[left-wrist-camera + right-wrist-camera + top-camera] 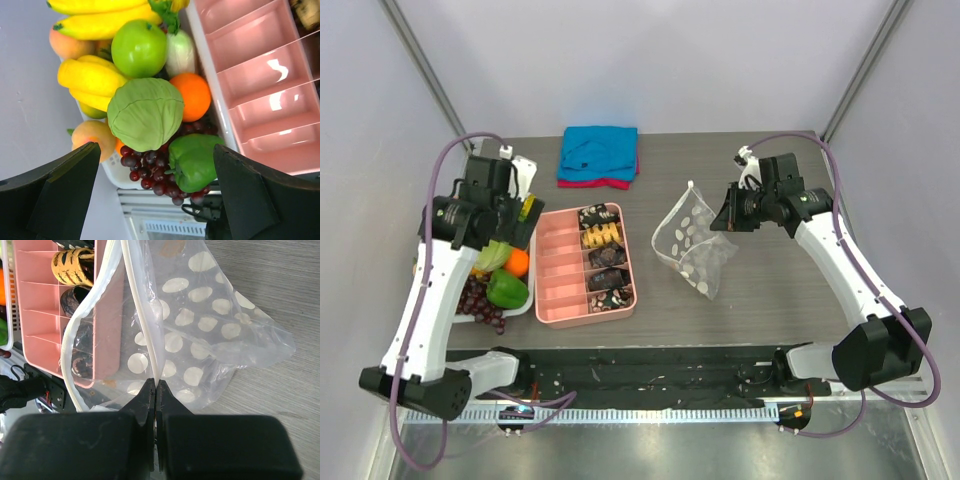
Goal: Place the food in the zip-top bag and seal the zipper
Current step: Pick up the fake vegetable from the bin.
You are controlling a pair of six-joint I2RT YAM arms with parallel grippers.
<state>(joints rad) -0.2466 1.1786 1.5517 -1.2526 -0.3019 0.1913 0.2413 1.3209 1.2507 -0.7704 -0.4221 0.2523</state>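
The zip-top bag (pixel 694 246), clear with white dots, lies right of the pink box, its upper edge lifted off the table. My right gripper (pixel 724 218) is shut on the bag's mouth edge. In the right wrist view the fingertips pinch the white zipper strip (pixel 148 315) at my right gripper (pixel 156 386). The other lip curves away to the left, so the mouth of the bag (pixel 215 325) gapes. My left gripper (pixel 516 226) is open and empty above the toy food. In the left wrist view my left gripper (pixel 156 152) hangs over the cabbage (pixel 145 112), green pepper (pixel 195 160) and grapes (pixel 150 175).
A white basket (pixel 516 305) at the left holds the food, including an orange (pixel 192 95), a green apple (pixel 139 47) and bananas (pixel 100 20). The pink box (pixel 560 272) stands mid-table, with rolled-up patterned cloth items in its right column. A folded blue and red cloth (pixel 598 155) lies at the back.
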